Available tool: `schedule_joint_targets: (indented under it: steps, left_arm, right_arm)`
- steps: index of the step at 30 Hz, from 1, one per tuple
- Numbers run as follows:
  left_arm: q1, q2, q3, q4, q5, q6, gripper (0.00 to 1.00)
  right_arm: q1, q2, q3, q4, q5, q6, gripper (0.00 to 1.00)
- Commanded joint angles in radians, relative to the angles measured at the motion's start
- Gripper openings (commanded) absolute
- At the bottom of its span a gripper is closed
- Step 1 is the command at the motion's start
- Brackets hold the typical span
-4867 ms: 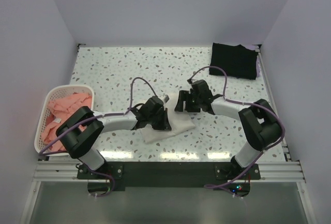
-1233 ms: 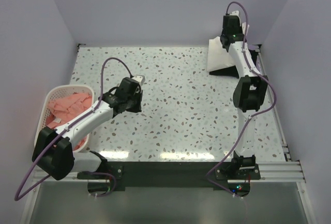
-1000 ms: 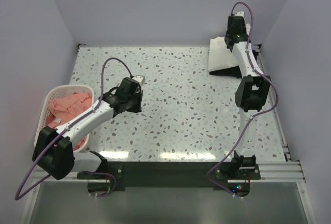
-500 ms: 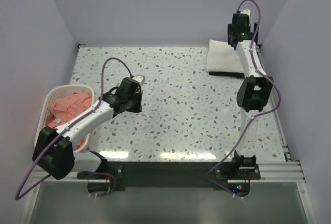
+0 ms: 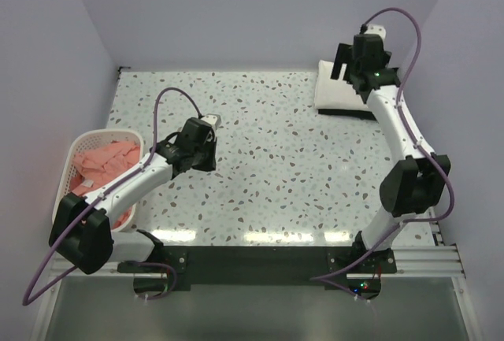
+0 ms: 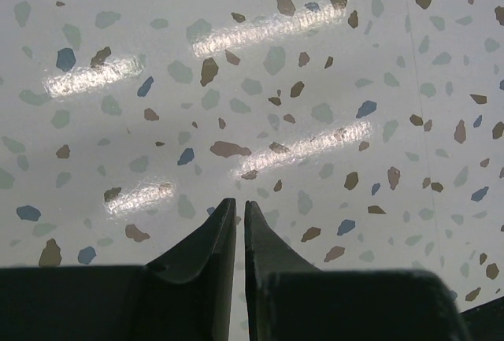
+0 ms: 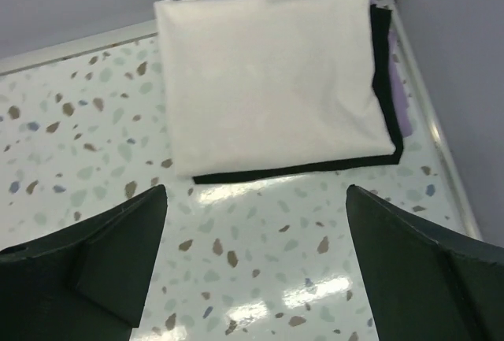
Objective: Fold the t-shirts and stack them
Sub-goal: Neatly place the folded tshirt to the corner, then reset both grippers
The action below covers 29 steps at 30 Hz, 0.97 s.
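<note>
Drawn back from the stack since a second ago, the right gripper [image 7: 256, 196] hangs spread wide just short of the folded white t-shirt [image 7: 268, 73], which lies atop the black t-shirt [image 7: 385, 81] in the far right corner, while the empty left gripper [image 6: 239, 209] stands barely parted.

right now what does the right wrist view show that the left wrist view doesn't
Only the right wrist view: a folded white t-shirt lying on a black t-shirt, framed by the right hand with its fingers wide apart and empty. Only the left wrist view: the left hand, fingers a slit apart with nothing between them. Both: the speckled table with light glare on it.
</note>
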Motion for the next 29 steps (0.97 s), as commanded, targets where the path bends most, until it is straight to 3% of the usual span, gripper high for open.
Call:
schedule_joint_targets:
  steps: [1, 7, 12, 20, 29]
  left_arm:
    - [0.008, -0.042, -0.002, 0.037, 0.008, 0.023, 0.14]
    - [0.012, -0.056, -0.002, 0.047, 0.044, 0.020, 0.14]
    - [0.015, -0.063, 0.000, 0.059, 0.076, 0.011, 0.14]
    - [0.016, -0.060, 0.001, 0.056, 0.054, 0.009, 0.14]
    - [0.024, -0.062, 0.001, 0.065, 0.071, 0.012, 0.15]
  right_arm:
    - [0.161, -0.130, -0.223, 0.116, -0.059, 0.099, 0.99]
    - [0.384, -0.315, -0.573, 0.236, -0.093, 0.191, 0.99]
    - [0.539, -0.427, -0.736, 0.276, -0.110, 0.248, 0.99]
    - [0.550, -0.631, -0.895, 0.243, -0.217, 0.296, 0.99]
    - [0.550, -0.652, -0.895, 0.156, -0.211, 0.270, 0.99]
